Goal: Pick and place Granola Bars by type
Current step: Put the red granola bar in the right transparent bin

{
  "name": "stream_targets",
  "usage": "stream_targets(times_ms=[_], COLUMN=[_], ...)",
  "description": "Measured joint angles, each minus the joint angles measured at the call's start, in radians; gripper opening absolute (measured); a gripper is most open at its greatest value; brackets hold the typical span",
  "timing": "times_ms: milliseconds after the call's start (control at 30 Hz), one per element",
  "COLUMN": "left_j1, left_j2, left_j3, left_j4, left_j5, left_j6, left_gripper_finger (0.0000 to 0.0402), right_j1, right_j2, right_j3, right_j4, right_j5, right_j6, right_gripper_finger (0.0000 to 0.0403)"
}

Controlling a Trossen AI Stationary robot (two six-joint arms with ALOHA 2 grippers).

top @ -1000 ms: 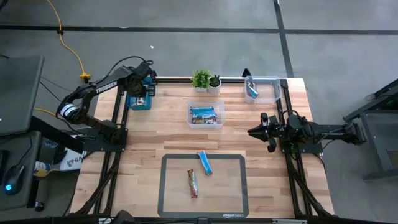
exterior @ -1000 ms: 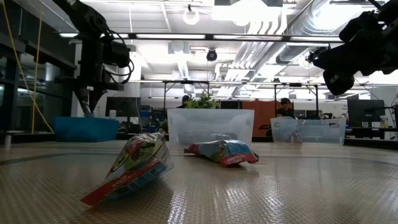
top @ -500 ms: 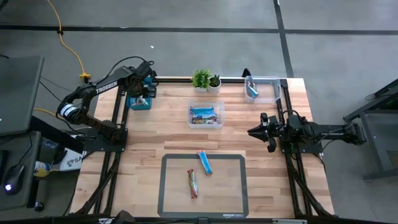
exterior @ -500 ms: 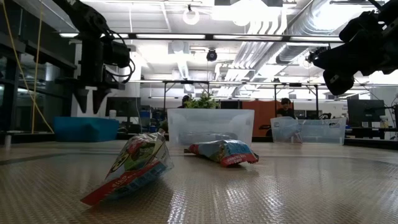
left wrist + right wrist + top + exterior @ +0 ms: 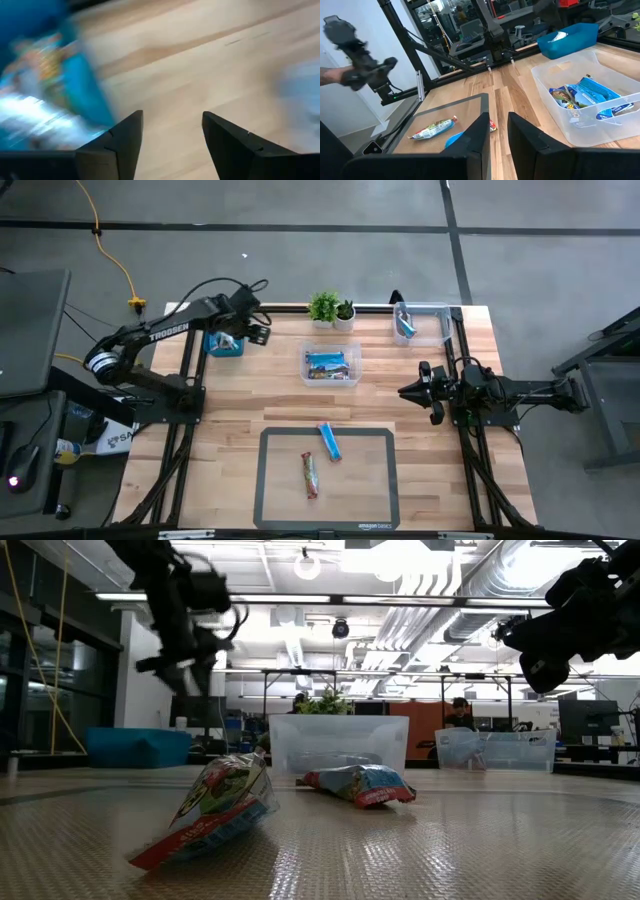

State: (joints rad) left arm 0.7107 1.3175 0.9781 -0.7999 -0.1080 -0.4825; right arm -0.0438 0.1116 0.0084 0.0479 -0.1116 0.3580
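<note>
Lying on the dark mat (image 5: 270, 480) at the bench's (image 5: 430, 480) near edge were the two Granola Bars not yet sorted: a light blue bar (image 5: 330, 441) near the mat's far edge and a multicoloured bar (image 5: 310, 475) nearer its middle, close together but apart. More blue-wrapped bars sat in the clear middle bin (image 5: 332, 366), one stood in the clear bin (image 5: 420, 325) at the far right corner, and the blue bin (image 5: 225, 343) near the far left corner held at least one wrapper.

The left hand (image 5: 256, 328) hovered just beside the blue bin, toward the bench's middle, its fingers spread and gripping nothing. The right hand (image 5: 424, 392) waited above the bench's right side, also empty but with its fingers nearly closed.

By my reading, the step in hand was the return from a drop at the blue bin. The next move would call for the left arm to travel to the mat, line its fingers across one of the two slim bars and come down squarely, since the foil looked slippery.

Half a second earlier the left hand hung over the blue bin; it had since lifted and swung away toward the bench's middle. The right arm and both bars on the mat had not moved.
</note>
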Motion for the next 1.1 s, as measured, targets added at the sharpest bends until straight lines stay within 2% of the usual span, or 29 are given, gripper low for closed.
stream_targets(times_ms=[167,367,567,700,933,1100], left_j1=[-0.151,-0.345,-0.514,-0.58,-0.619,-0.657], left_j2=[-0.048,-0.095,-0.149,-0.206,-0.318,-0.448], left_j3=[0.0,0.001,0.001,0.001,-0.014,-0.149], left_j4=[0.16,0.247,0.257,0.273,0.289,0.412], left_j5=[0.046,0.039,-0.111,-0.163,-0.17,-0.172], left_j6=[-0.04,-0.045,-0.043,-0.018,0.012,-0.001], left_gripper_finger=[0.0169,0.0114,0.0048,0.0008,0.0001,0.0001], right_j1=[0.0,0.0,0.0,0.0,0.0,0.0], right_j2=[0.0,0.0,0.0,0.0,0.0,0.0], right_j3=[0.0,0.0,0.0,0.0,0.0,0.0], right_j4=[0.0,0.0,0.0,0.0,0.0,0.0], right_j5=[0.0,0.0,0.0,0.0,0.0,0.0], right_j6=[0.0,0.0,0.0,0.0,0.0,0.0], right_gripper_finger=[0.0051,0.0047,0.005,0.005,0.0047,0.0051])
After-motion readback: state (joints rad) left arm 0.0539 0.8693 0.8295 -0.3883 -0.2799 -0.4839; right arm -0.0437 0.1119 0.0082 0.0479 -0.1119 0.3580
